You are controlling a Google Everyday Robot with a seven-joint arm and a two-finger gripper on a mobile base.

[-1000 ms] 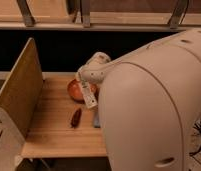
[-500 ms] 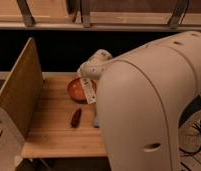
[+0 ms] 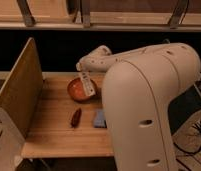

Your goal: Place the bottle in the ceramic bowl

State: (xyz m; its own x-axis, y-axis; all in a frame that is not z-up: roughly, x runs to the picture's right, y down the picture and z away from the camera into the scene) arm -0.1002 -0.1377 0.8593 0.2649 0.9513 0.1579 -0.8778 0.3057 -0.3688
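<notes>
The ceramic bowl (image 3: 79, 90) is round, shallow and orange-brown, and sits on the wooden table toward its back middle. The slim white-cream bottle (image 3: 87, 83) hangs tilted over the bowl's right half, its upper end at the gripper (image 3: 84, 74). The gripper is at the end of the white arm that reaches in from the right, just above the bowl's far rim. The gripper is shut on the bottle's upper end. I cannot tell whether the bottle's lower end touches the bowl.
A dark red-brown oblong item (image 3: 75, 117) and a blue rectangular block (image 3: 99, 118) lie on the wooden table (image 3: 54, 135) in front of the bowl. A tall wooden panel (image 3: 16, 92) stands along the left. The robot's large white body (image 3: 149, 105) covers the right side.
The arm has carried the bottle a little back, from over the bowl's front edge to over the bowl. The bowl and the other items have not moved.
</notes>
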